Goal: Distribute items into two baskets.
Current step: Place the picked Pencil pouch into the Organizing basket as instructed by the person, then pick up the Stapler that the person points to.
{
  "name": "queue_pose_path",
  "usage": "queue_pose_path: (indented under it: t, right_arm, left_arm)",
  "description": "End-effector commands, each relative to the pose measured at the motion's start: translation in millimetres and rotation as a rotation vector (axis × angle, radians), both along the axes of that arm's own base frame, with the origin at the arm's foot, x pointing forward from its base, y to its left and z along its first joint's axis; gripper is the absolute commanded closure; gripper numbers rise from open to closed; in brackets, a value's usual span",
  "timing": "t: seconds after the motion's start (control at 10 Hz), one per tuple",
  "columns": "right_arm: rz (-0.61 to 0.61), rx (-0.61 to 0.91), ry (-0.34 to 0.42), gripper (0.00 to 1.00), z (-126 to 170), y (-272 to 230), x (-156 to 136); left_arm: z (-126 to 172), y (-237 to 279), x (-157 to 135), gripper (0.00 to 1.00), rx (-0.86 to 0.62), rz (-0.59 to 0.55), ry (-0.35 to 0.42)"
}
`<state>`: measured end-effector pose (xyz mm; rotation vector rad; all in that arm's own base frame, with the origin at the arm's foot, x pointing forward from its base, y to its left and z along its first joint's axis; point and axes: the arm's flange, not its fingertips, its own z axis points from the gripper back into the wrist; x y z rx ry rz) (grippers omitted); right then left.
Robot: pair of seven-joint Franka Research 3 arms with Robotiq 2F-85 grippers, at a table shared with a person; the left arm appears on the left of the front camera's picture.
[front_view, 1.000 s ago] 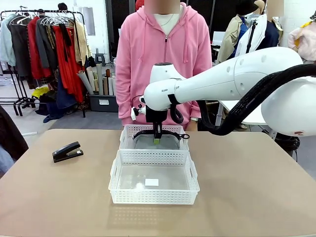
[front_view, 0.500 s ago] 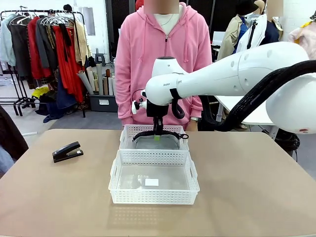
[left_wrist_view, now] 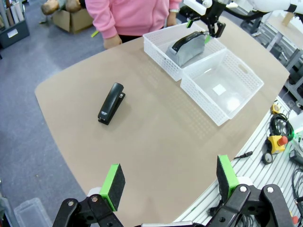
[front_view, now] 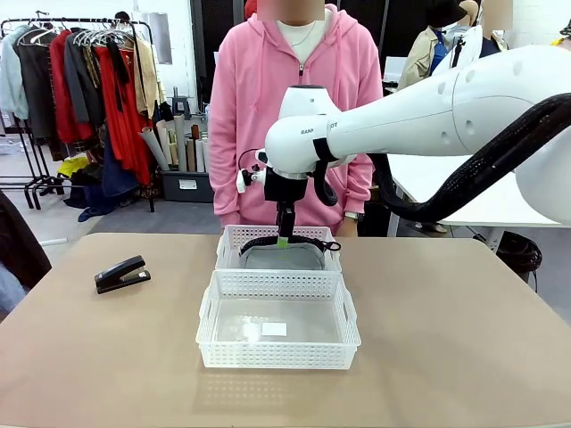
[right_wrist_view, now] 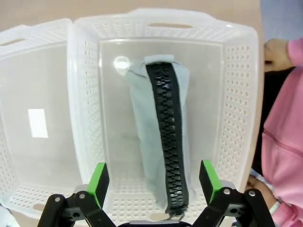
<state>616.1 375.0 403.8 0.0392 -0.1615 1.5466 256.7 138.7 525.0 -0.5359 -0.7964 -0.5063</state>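
Right gripper [front_view: 284, 239] has lifted a little since a second ago and its jaws have spread. They are now wide, holding nothing, and hang just above the pouch [front_view: 281, 257] in the far basket [front_view: 234, 239].

Front view: the jaws are edge-on, so their spread is hard to read here. The pouch is mostly in view beyond the near basket [front_view: 277, 355], which has a white label [front_view: 274, 329] on its floor. The baskets touch end to end at mid-table. The stapler [front_view: 121, 274] lies on the left of the table [front_view: 446, 312], well apart from both baskets, with open tabletop round it and on the right side too. A person [front_view: 294, 107] stands just behind the far edge.

Left wrist view: the left gripper [left_wrist_view: 169, 177] is wide open with nothing in it, well above the table. The stapler and both baskets show whole from above — the right arm is cut off at the top edge.

Right wrist view: green pads sit either side of the pouch's end, not touching it. The pouch lies lengthwise on the far basket's floor, zipper up, clear of the side walls. Its near end shows between the fingers. The person's hand [right_wrist_view: 277, 52] is just beyond the rim, cut by the frame.
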Motion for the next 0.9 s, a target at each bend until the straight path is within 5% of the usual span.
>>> queue_pose_path:
  t: [0.0,0.8]
  right_arm:
    - [0.008,-0.011,-0.02,0.0,3.3,0.8,3.1]
    - [0.008,-0.011,-0.02,0.0,3.3,0.8,3.1]
  left_arm:
    - [0.6,-0.4,-0.2,0.0,-0.007,-0.004,-0.006]
    - [0.6,-0.4,-0.2,0.0,-0.007,-0.004,-0.006]
